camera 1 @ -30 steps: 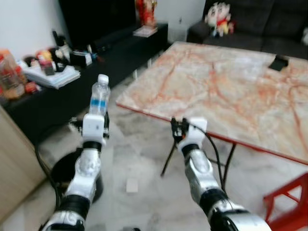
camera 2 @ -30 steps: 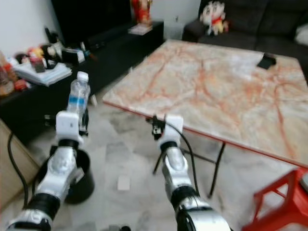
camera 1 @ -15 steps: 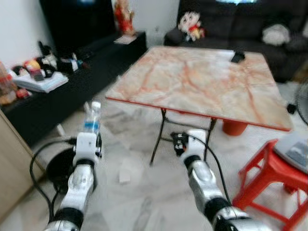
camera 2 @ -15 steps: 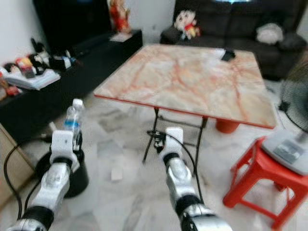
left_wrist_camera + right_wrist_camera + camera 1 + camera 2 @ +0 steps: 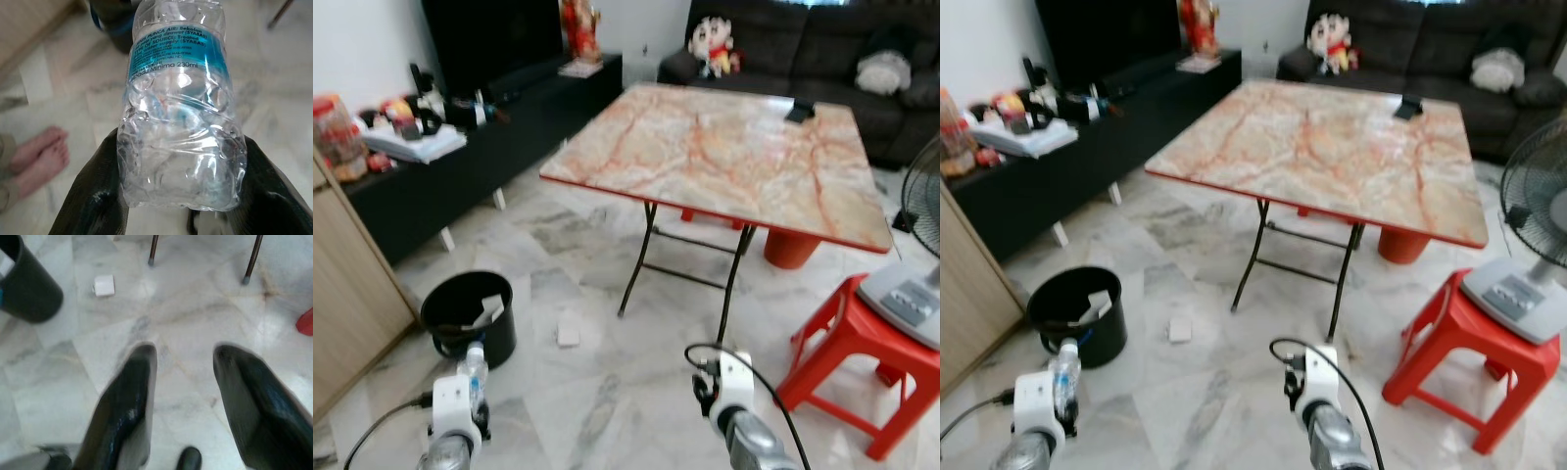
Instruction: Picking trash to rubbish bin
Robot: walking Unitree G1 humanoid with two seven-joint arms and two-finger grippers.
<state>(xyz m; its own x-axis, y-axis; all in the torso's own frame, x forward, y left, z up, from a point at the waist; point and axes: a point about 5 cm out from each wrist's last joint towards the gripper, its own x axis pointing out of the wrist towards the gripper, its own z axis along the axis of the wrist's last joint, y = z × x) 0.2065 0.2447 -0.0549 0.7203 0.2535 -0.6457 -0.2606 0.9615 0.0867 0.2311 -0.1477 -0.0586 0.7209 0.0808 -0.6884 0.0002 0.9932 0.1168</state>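
My left gripper [image 5: 470, 377] is shut on a clear plastic water bottle [image 5: 180, 103] with a blue label, held tilted low at the front left [image 5: 475, 364]. A black rubbish bin [image 5: 468, 317] with white scraps inside stands on the floor just beyond the bottle. A small white piece of trash [image 5: 568, 336] lies on the tiles to the bin's right, also seen as a white scrap [image 5: 104, 285]. My right gripper [image 5: 182, 382] is open over bare floor, its wrist [image 5: 732, 377] low at the front centre.
A folding marble-top table [image 5: 724, 147] stands ahead. A red stool [image 5: 862, 357] carrying a fan base sits at the right. A wooden cabinet [image 5: 347, 284] is at the left, a black TV bench [image 5: 460, 147] beyond it. A person's bare foot [image 5: 41, 156] is near my left gripper.
The camera has pulled back and up, so the bin and more floor show. Both arms have dropped low in the picture; the left still holds the bottle.
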